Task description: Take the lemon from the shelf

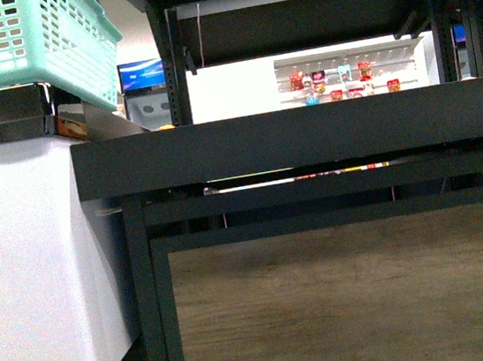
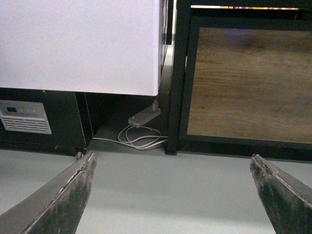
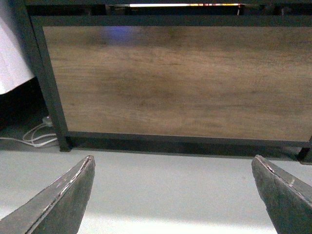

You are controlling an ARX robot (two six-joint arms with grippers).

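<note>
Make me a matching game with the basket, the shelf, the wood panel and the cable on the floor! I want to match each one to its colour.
Things:
1. basket
2. shelf
3. wood panel
4. cable

Colours:
A. black
B. white
C. mint green
D. brown

Right pairs: 1-C, 2-A, 3-D, 4-B.
</note>
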